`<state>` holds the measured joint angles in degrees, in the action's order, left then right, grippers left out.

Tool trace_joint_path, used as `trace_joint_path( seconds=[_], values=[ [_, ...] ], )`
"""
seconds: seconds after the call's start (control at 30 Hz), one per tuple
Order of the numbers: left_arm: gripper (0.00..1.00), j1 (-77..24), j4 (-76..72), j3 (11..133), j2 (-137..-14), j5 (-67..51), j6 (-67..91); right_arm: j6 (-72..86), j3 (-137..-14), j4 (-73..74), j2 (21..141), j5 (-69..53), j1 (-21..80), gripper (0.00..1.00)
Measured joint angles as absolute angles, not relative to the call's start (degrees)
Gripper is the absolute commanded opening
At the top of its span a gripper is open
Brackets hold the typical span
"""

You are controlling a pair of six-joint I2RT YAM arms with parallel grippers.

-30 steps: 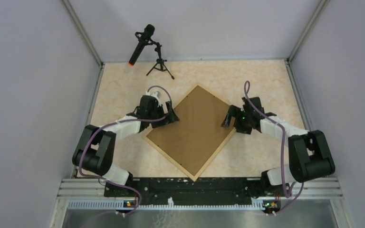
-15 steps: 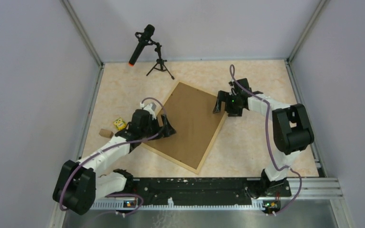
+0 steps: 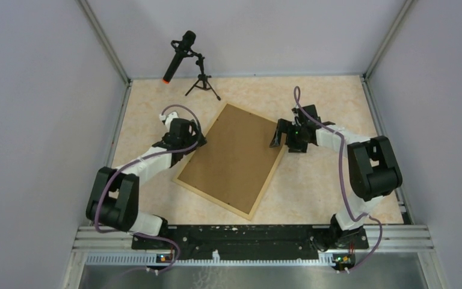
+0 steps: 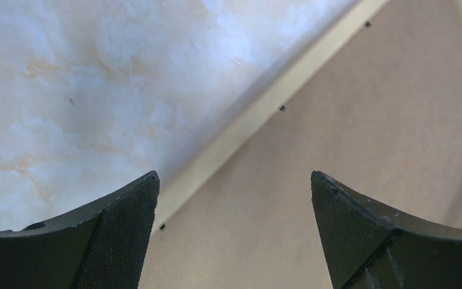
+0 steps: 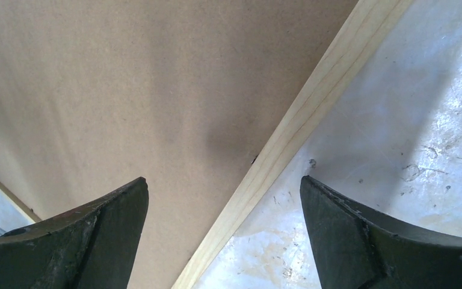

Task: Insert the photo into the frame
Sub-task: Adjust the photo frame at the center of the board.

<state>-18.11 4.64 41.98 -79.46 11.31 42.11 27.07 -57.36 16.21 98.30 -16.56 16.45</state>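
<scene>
The frame point(image 5: 277, 162) lies skewed on the marbled surface point(image 3: 319, 180), its brown backing board point(image 3: 231, 159) facing up. The left gripper point(image 4: 234, 180) hangs over the frame's left rail and the right gripper point(image 5: 222, 180) over its right rail. Both sets of jaws are spread wide, holding nothing.
</scene>
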Motion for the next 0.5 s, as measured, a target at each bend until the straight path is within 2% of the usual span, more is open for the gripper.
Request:
trace_joint_path(
  seconds=[0.23,0.33,0.5],
  values=[
    [0.97,-14.5,4.3,45.3,-88.7,3.7,40.2,27.2,-56.2,13.9,97.9,-18.2,16.4,0.95],
    [0.96,-14.4,2.0,42.9,-87.7,-1.0,39.4,27.2,-56.2,13.6,98.0,-18.6,16.4,0.95],
    [0.95,-15.3,-1.6,33.8,-79.5,-6.6,39.0,27.2,-56.3,13.4,98.1,-18.6,16.3,0.95]
  ],
)
